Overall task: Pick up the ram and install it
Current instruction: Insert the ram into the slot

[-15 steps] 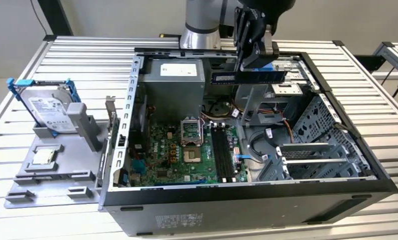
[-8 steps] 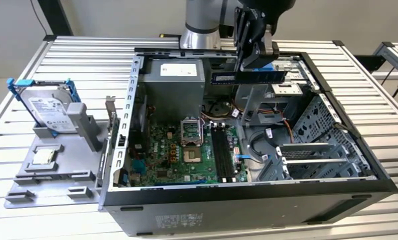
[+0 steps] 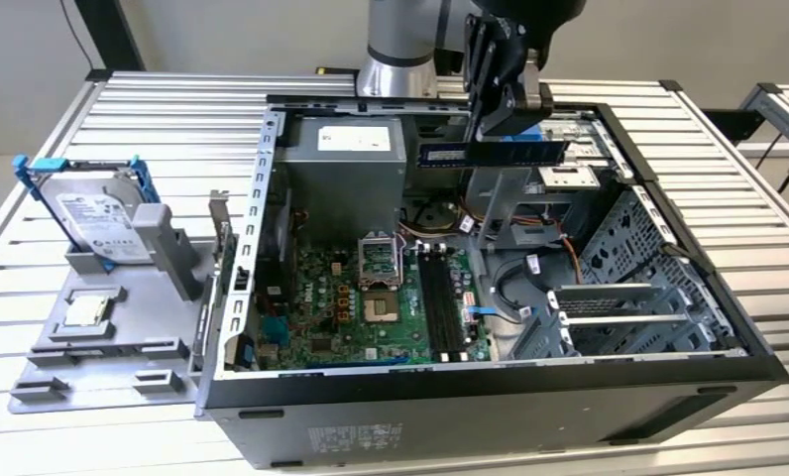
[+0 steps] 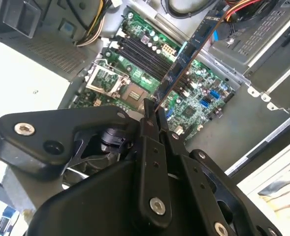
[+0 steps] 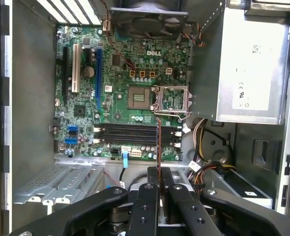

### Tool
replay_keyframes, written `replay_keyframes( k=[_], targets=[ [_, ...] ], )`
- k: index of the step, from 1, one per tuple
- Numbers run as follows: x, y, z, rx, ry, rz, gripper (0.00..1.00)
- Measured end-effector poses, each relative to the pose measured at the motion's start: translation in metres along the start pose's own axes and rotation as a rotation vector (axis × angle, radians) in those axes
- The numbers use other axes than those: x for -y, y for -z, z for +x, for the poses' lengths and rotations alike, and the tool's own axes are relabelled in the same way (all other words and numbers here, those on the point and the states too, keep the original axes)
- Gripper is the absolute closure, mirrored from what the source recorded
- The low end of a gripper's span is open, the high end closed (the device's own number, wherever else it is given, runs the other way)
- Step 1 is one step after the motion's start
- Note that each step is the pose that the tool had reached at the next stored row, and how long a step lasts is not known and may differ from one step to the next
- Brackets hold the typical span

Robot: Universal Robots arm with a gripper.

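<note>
My gripper (image 3: 506,127) hangs over the back of the open computer case (image 3: 501,382) and is shut on the ram (image 3: 492,154), a long dark blue stick held level and on edge. In the second wrist view the ram (image 4: 185,56) juts out from the gripper (image 4: 152,109) over the green motherboard (image 4: 135,83). Seen edge-on in the first wrist view, the ram (image 5: 158,142) is a thin line rising from the gripper (image 5: 158,171) across the black memory slots (image 5: 130,133). Those slots (image 3: 441,297) lie well below the ram, with nothing in them.
A silver hard drive in a blue frame (image 3: 97,213) and a small square chip (image 3: 88,309) sit on a grey fixture (image 3: 104,357) at the exterior view's left. Inside the case are the power supply (image 3: 348,164), loose cables (image 3: 513,297) and a metal drive cage (image 3: 632,307).
</note>
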State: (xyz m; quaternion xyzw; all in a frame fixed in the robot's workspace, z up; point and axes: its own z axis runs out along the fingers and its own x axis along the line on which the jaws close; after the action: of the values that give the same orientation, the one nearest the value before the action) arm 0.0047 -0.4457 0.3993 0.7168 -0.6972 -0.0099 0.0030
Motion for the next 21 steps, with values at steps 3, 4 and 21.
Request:
replay_keyframes(
  k=[3, 4, 21],
  targets=[
    [0.0, 0.0, 0.0, 0.0, -0.001, -0.0005, 1.0],
    [0.0, 0.0, 0.0, 0.0001, -0.008, -0.0004, 1.0],
    [0.0, 0.0, 0.0, 0.0045, -0.243, 0.002, 1.0]
  ],
)
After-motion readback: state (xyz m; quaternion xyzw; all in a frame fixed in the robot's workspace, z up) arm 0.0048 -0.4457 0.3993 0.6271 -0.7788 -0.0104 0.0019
